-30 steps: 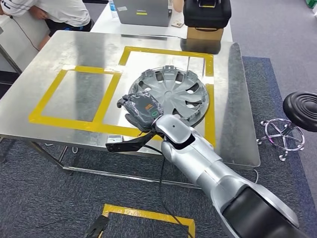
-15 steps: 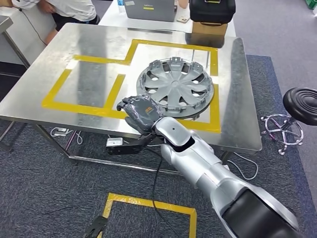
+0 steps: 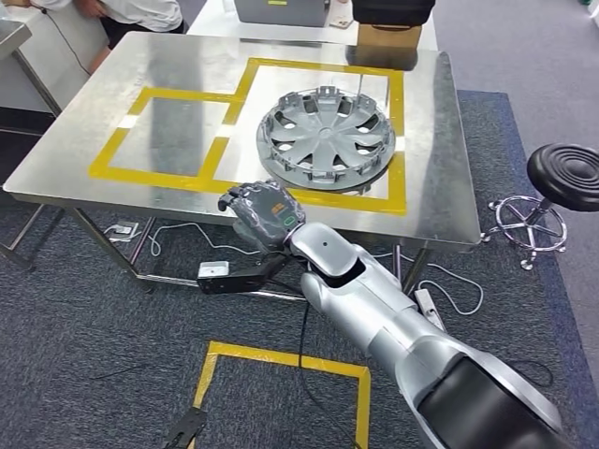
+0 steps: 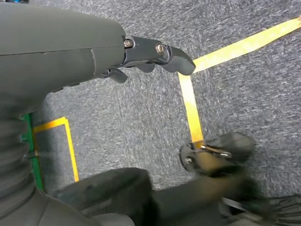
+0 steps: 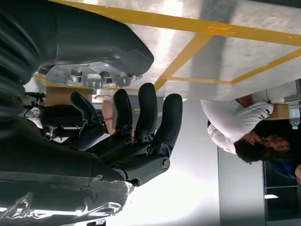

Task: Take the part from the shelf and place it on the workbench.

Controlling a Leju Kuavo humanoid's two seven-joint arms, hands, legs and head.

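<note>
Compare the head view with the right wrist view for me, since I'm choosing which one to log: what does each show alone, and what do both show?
Head view alone: the stool and the floor tape. Right wrist view alone: the fingers from their inner side, spread and holding nothing. Both: the wheel cover lying on the workbench, the right robot hand, and a person in white.

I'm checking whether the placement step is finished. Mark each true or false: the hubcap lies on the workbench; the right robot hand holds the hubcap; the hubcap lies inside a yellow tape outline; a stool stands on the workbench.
The hubcap lies on the workbench: true.
The right robot hand holds the hubcap: false; it is open and empty, off the bench's near edge.
The hubcap lies inside a yellow tape outline: true.
A stool stands on the workbench: false; it stands on the floor beside it.
</note>
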